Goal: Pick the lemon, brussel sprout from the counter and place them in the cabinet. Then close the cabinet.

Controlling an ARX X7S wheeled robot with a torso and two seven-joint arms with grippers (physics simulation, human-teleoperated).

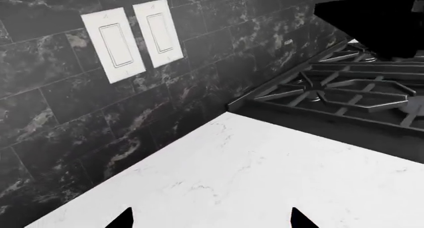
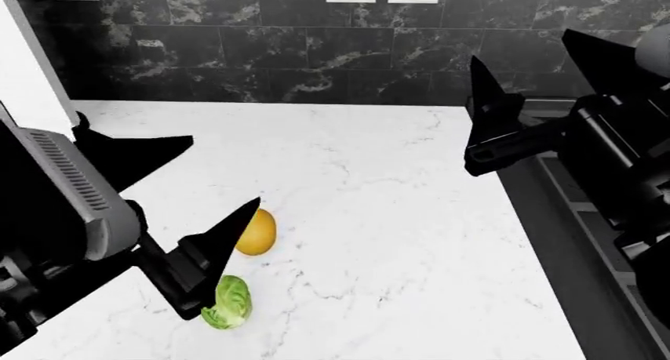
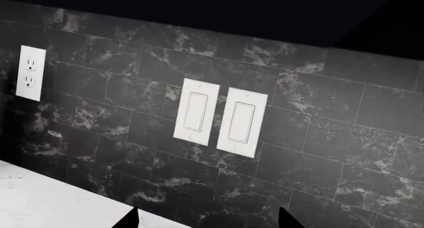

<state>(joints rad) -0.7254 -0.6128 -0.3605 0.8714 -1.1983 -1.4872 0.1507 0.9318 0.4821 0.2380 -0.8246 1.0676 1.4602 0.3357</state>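
In the head view the yellow-orange lemon lies on the white marble counter. The pale green brussel sprout lies just in front of it. My left gripper is open and empty, held above both; its nearer finger overlaps the edges of the two. My right gripper is open and empty, raised near the counter's right end and facing the wall. Neither wrist view shows the lemon or the sprout. The left wrist view shows its open gripper over bare counter. The cabinet is out of view.
A black gas stove borders the counter on the right and also shows in the left wrist view. The dark marble tile wall carries two white switches and an outlet. A white panel stands at the far left.
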